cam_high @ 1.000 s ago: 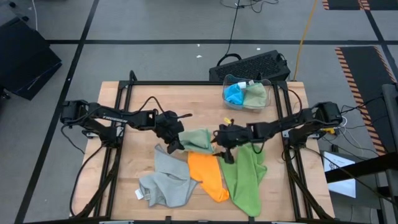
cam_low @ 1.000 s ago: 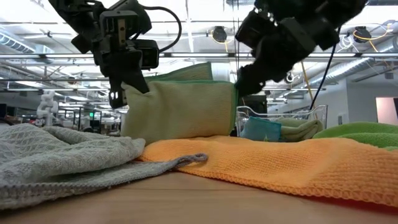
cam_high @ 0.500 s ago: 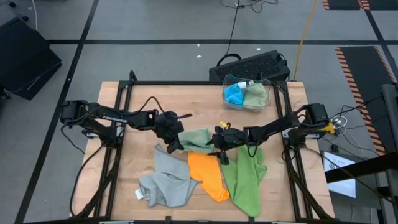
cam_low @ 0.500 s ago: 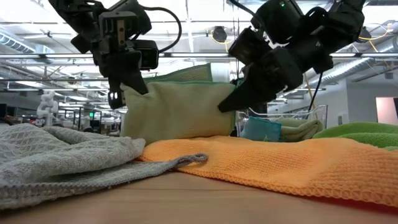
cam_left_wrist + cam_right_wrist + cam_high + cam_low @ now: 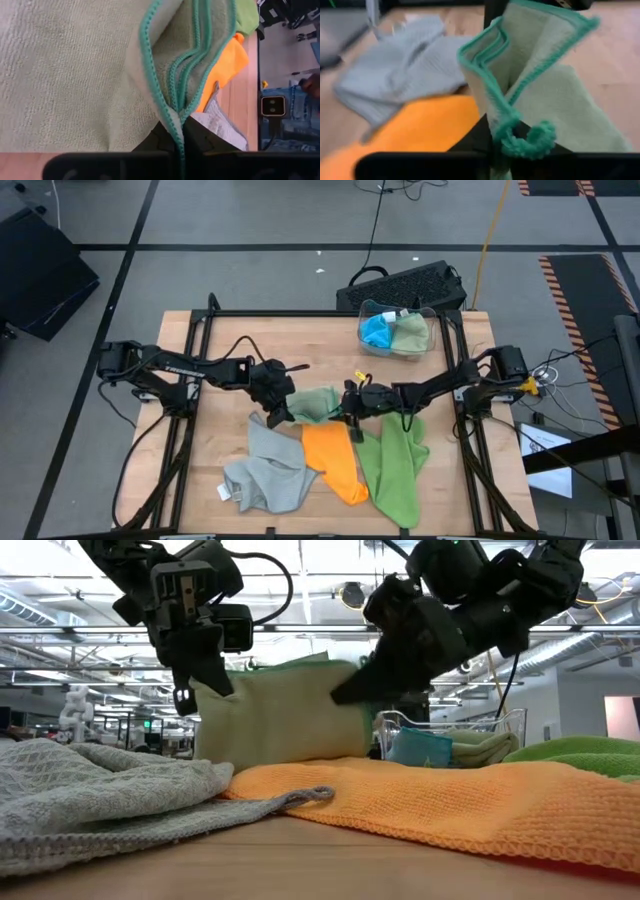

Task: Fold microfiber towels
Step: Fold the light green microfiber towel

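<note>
You have the folded sage-green microfiber towel (image 5: 280,715) lifted above the wooden table (image 5: 230,330), left gripper (image 5: 279,408) and right gripper (image 5: 349,409) each apparently clamped on an edge, beside the orange cloth (image 5: 332,460).

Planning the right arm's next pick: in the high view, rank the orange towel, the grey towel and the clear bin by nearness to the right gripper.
From the right gripper, shut on the sage green towel:
1. Orange towel, just below it toward the front edge.
2. Grey towel, front left.
3. Clear bin, at the back right of the table.
</note>
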Action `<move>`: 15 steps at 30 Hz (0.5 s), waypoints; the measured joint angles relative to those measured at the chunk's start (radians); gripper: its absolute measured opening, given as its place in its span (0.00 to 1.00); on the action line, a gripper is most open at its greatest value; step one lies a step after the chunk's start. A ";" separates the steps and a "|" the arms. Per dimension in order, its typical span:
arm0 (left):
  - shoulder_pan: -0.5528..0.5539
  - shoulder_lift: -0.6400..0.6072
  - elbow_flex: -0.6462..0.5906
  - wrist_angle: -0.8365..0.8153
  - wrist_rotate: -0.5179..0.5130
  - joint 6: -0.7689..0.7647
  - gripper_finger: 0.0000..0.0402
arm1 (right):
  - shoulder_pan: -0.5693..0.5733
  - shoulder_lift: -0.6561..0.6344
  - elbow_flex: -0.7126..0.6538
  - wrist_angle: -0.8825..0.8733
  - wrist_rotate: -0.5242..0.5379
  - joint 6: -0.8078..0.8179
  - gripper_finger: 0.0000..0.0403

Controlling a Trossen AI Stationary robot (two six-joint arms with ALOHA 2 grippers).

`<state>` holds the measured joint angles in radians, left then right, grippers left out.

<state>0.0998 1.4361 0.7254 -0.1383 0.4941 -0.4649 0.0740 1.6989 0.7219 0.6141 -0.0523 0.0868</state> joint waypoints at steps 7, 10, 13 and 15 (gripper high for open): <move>-0.010 -0.026 0.011 0.039 0.222 -0.140 0.03 | -0.022 -0.054 0.000 0.026 -0.150 0.207 0.03; -0.017 -0.029 0.011 0.043 0.239 -0.136 0.02 | -0.041 -0.064 0.001 0.026 -0.251 0.292 0.01; -0.009 -0.023 0.011 0.040 0.191 -0.095 0.05 | -0.061 -0.060 0.000 0.023 -0.297 0.366 0.01; 0.000 -0.008 0.011 0.042 0.165 -0.066 0.06 | -0.080 -0.048 0.000 0.025 -0.326 0.386 0.02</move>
<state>0.1001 1.4282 0.7365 -0.0960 0.6595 -0.5312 -0.0064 1.6505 0.7223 0.6387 -0.3787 0.4733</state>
